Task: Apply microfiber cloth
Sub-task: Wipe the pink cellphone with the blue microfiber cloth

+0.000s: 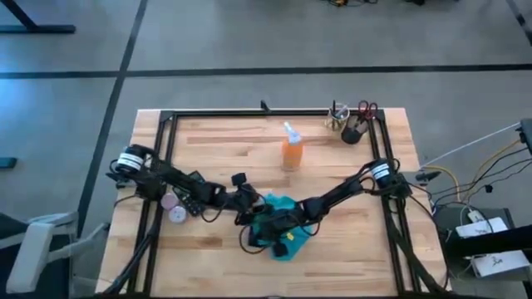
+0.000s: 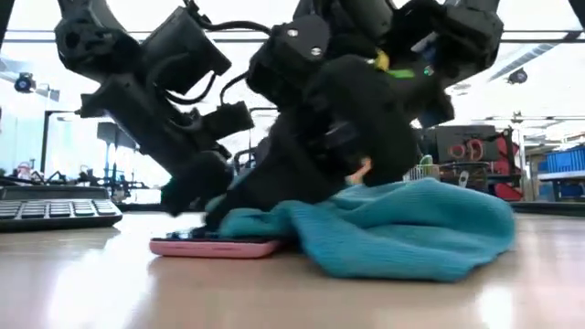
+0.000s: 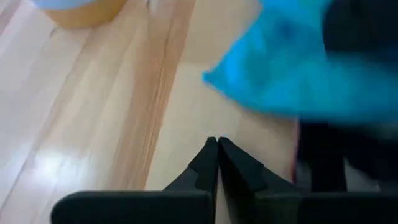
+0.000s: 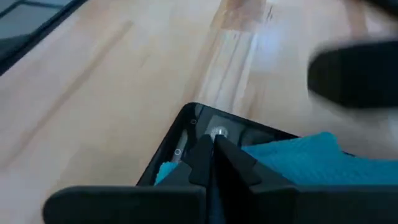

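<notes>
The turquoise microfiber cloth (image 1: 288, 226) lies bunched near the table's front middle, draped over one end of a black phone in a pink case (image 2: 215, 245) that lies flat on the wood. My right gripper (image 4: 211, 152) comes from the right and is shut over the phone's top with cloth at both sides of its fingers. My left gripper (image 3: 217, 155) comes from the left and is shut, low over the wood beside the phone's pink edge (image 3: 293, 163). The cloth (image 3: 292, 68) lies just beyond it. My right gripper has the cloth's edge (image 4: 292, 163) under and around its shut fingers, which slant down onto the phone's dark camera end (image 4: 219, 132). The fingers hide the place of contact. The cloth stays slack, its bulk (image 2: 411, 228) resting on the phone and the table. My left gripper: whether it touches the phone, I cannot tell.
An orange spray bottle (image 1: 292, 151) stands behind the cloth at mid table. A cup with scissors (image 1: 354, 126) is at the far right corner. A dark keypad device (image 2: 57, 212) and a small pale round thing (image 1: 175, 209) lie by the left arm. Black frame rails (image 1: 249, 113) border the table.
</notes>
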